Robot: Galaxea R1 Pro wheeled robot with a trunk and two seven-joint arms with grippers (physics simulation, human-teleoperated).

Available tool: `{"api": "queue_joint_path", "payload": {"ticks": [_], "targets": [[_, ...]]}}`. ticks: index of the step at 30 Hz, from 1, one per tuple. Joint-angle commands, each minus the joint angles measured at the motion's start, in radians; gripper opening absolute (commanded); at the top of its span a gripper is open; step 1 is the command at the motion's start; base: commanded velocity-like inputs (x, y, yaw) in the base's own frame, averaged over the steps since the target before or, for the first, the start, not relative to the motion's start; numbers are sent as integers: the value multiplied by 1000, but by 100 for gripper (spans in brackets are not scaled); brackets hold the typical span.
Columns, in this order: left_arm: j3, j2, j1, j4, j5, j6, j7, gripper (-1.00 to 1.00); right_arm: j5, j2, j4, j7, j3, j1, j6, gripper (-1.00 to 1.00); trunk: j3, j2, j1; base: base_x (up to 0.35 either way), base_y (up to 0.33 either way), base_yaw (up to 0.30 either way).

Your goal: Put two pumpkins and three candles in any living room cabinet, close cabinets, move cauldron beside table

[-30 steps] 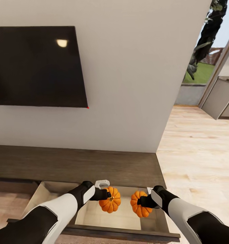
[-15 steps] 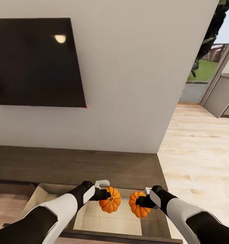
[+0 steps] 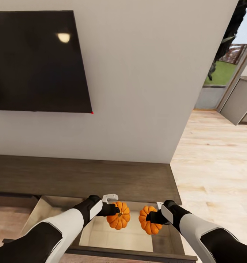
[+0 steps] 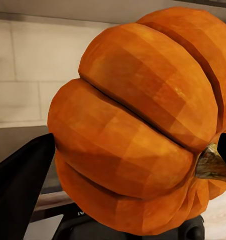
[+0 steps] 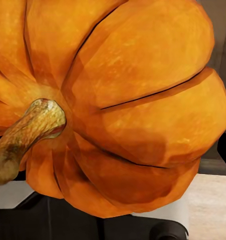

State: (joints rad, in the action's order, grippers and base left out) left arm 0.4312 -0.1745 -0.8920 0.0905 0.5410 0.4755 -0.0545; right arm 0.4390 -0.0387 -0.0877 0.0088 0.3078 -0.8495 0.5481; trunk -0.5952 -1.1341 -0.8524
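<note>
Pumpkins both aloft over the open cabinet drawer (image 3: 46,212): left pumpkin (image 3: 118,216) clamped in left gripper (image 3: 115,210) jaws, right pumpkin (image 3: 149,220) at its 3 o'clock, clamped in right gripper (image 3: 152,217) jaws. Cabinet (image 3: 83,178) top at 12 o'clock.
</note>
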Motion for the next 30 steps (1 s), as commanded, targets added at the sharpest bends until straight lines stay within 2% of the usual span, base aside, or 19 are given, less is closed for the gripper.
{"api": "queue_joint_path", "payload": {"ticks": [1,18,30], "targets": [[4,0,-1,0,4,3,-1,-100,6,0,-1,2,8,0,4,-100,-5,-8,-4,0,0,0],[4,0,-1,-1,4,3,-1,-100,7,1,-1,2,7,0,3,-100,-84,-127,-69,0,0,0],[4,0,-1,-1,4,3,-1,-100,7,0,-1,2,7,0,3,-100,-103,-127,-69,0,0,0]]}}
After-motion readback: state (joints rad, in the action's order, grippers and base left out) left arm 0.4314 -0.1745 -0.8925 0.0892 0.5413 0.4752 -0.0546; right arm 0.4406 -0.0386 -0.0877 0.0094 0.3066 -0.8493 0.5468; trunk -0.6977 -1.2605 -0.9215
